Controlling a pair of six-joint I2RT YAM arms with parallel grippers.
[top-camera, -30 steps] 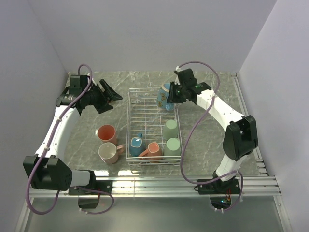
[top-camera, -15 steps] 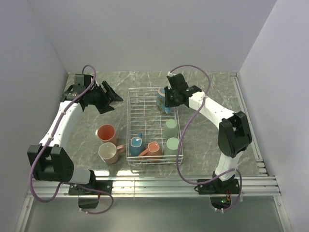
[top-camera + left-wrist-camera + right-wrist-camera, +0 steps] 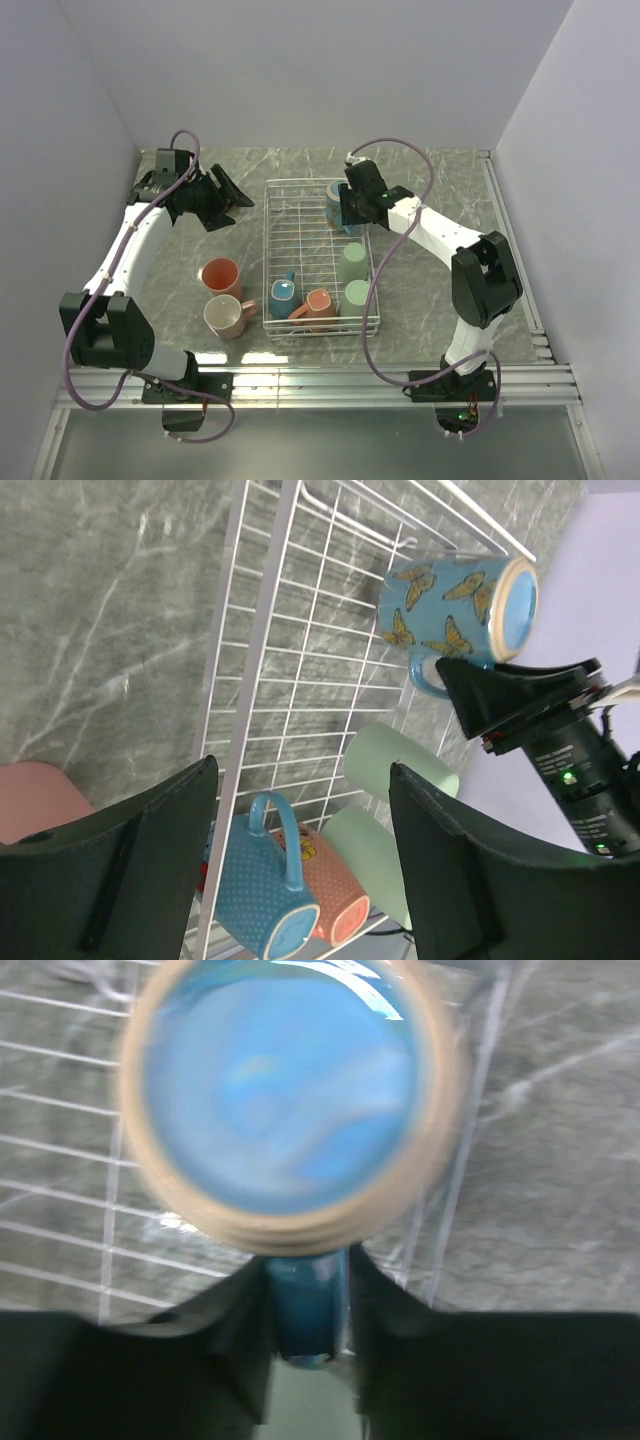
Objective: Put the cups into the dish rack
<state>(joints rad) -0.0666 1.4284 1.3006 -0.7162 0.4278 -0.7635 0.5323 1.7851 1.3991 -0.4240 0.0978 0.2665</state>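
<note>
The white wire dish rack (image 3: 267, 240) stands mid-table. In it lie a teal cup (image 3: 283, 297), a salmon cup (image 3: 320, 305) and two mint green cups (image 3: 352, 265) (image 3: 356, 297). My right gripper (image 3: 350, 205) is opening around the handle (image 3: 308, 1305) of a blue butterfly cup (image 3: 337, 198), at the rack's far right corner. Its blue underside (image 3: 290, 1090) fills the right wrist view. My left gripper (image 3: 228, 195) is open and empty, left of the rack's far end. The left wrist view shows the butterfly cup (image 3: 460, 605) and the rack (image 3: 255, 680).
A salmon pink cup (image 3: 220, 274) and a cream-white cup (image 3: 226, 316) stand on the marble table left of the rack. Grey walls close in the left, back and right. A metal rail runs along the near edge.
My right gripper has lowered the butterfly cup a little, at the rack's far right corner. The left arm has shifted only slightly.
</note>
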